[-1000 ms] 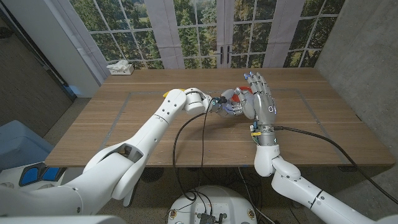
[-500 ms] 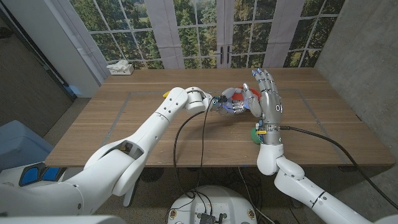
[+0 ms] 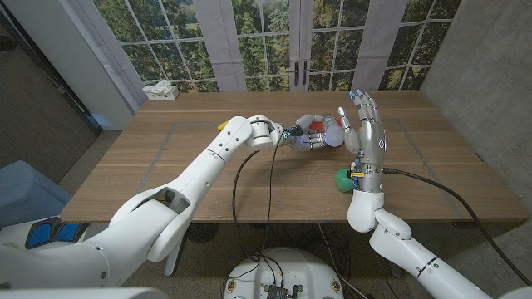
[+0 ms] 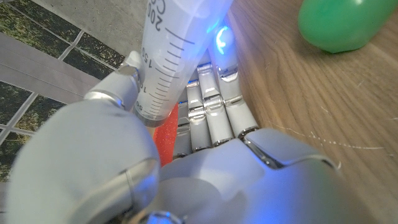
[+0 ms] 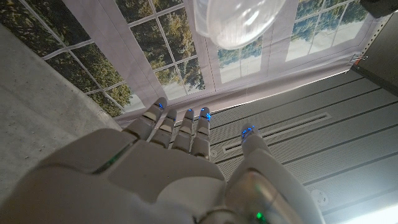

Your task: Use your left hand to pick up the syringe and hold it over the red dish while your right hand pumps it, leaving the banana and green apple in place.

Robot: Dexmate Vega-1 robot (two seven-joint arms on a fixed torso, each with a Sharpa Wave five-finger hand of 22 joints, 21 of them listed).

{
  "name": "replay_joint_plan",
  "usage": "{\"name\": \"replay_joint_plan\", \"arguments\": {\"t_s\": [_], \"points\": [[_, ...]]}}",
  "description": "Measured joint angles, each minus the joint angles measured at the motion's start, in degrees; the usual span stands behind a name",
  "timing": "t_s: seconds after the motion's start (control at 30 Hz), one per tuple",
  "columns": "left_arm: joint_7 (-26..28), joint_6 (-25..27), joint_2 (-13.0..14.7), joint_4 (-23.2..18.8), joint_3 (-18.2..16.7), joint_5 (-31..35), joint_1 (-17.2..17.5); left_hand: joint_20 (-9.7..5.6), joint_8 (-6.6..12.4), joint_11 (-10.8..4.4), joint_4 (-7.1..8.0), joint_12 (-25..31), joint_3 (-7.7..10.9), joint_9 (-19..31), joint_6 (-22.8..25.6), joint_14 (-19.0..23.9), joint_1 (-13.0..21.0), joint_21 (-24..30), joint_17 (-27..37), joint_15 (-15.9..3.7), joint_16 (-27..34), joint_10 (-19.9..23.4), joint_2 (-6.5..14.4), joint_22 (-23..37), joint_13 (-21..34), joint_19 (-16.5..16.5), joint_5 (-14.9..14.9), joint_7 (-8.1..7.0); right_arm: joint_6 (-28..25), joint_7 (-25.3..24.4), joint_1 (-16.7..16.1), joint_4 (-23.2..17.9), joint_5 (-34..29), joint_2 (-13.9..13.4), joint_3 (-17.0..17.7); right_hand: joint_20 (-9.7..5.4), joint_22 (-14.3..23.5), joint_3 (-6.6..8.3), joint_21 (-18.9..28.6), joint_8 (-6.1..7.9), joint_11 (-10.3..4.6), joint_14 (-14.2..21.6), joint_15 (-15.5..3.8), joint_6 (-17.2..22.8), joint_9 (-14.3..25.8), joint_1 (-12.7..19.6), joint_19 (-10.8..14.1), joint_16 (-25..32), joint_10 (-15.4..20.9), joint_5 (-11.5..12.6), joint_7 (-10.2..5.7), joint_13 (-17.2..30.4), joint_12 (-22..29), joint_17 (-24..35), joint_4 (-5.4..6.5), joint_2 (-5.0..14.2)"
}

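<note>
My left hand grips the syringe, fingers wrapped round the barrel. In the left wrist view the clear barrel with its black scale marks runs across the thumb and fingers, and a strip of red shows just behind it. From the head camera, the hand sits right at the red dish, covering most of it; I can't tell whether the syringe tip is over the dish or beside it.

My right hand stands upright just to the right of the red dish, fingers straight, pointing away from me and close together, holding nothing. I see it near my left hand, but whether it touches it or the syringe I can't tell. The right wrist view has the fingers extended toward the window panes and ceiling.

Green apple sits on the table on the near side of the red dish, just beside my right wrist. In the left wrist view it lies near my left hand, apart from it. A small yellow piece shows left of the red dish, behind my left forearm; too hidden to name.
</note>
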Motion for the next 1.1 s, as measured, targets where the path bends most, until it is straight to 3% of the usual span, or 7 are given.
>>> {"name": "replay_joint_plan", "arguments": {"t_s": [0.47, 1.1], "points": [[-1.25, -2.74, 1.72, -4.23, 0.50, 3.92, 1.82, -0.01, 0.00, -0.31, 0.00, -0.18, 0.00, 0.00, 0.00, -0.21, -0.07, 0.00, 0.04, -0.21, -0.02, -0.30, 0.07, 0.02, 0.67, -0.01, 0.00, 0.00, 6.02, 1.07, -0.68, 1.19, 7.84, 0.07, 2.08, -0.30, 0.00, -0.15, 0.00, 0.00, 0.21, 0.62, -0.01, -0.01, 0.00, 0.00, 0.33, 0.00, 0.20, 0.00, 0.00, 0.00, 0.00, -0.01, 0.15, 0.00], [-0.97, -8.81, 4.98, -10.85, 2.59, 12.38, 4.21, -0.02, 0.00, -1.33, 0.00, 0.00, 0.00, 0.01, 0.00, -0.82, -0.07, -0.89, 0.25, -0.82, -0.57, -1.32, 0.07, -0.01, 2.68, -0.02, -0.23, 0.00, 12.54, 7.71, -2.34, 1.61, 19.14, 1.18, 5.50, 0.30, 0.32, -0.15, 0.00, 0.00, 0.21, 0.61, 0.00, 0.50, 0.13, 0.01, 0.93, 0.00, 0.19, 0.00, 0.10, -0.01, 0.00, -0.01, 0.15, 0.00]]}}
